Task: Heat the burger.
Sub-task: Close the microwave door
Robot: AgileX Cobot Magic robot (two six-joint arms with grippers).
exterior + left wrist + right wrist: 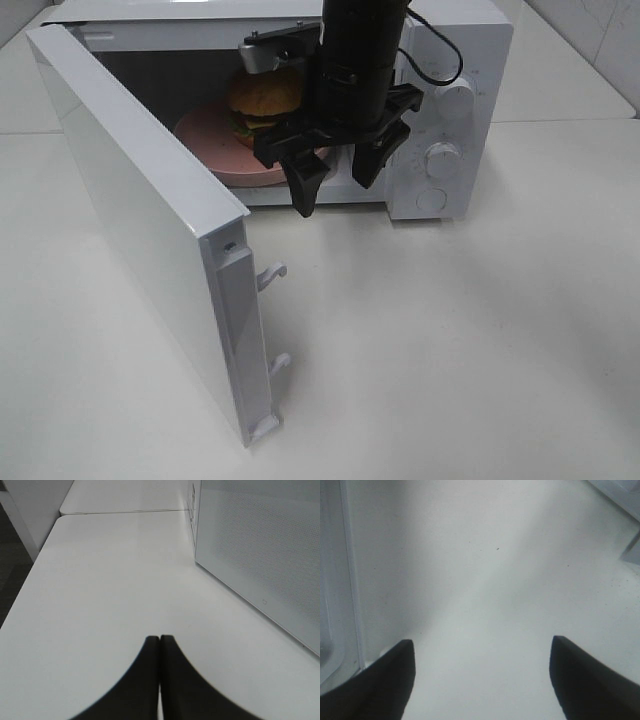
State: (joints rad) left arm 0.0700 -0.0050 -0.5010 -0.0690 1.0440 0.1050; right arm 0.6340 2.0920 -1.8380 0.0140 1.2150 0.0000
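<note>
Burger inside, door open, right gripper empty at the mouth.
The burger (265,97) sits on a pink plate (205,140) inside the microwave (455,60), at upper middle of the exterior view, just behind the right gripper (335,192), whose jaws are spread wide with nothing between them. The door (130,220) stands open toward lower left. The left gripper (160,640), closed and empty, lies beside the door's outer face and is probably better placed to push it.

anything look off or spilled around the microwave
Nothing stands out. The burger sits upright on the pink plate inside the microwave, no spill shows on the table, and the door simply stands wide open.
</note>
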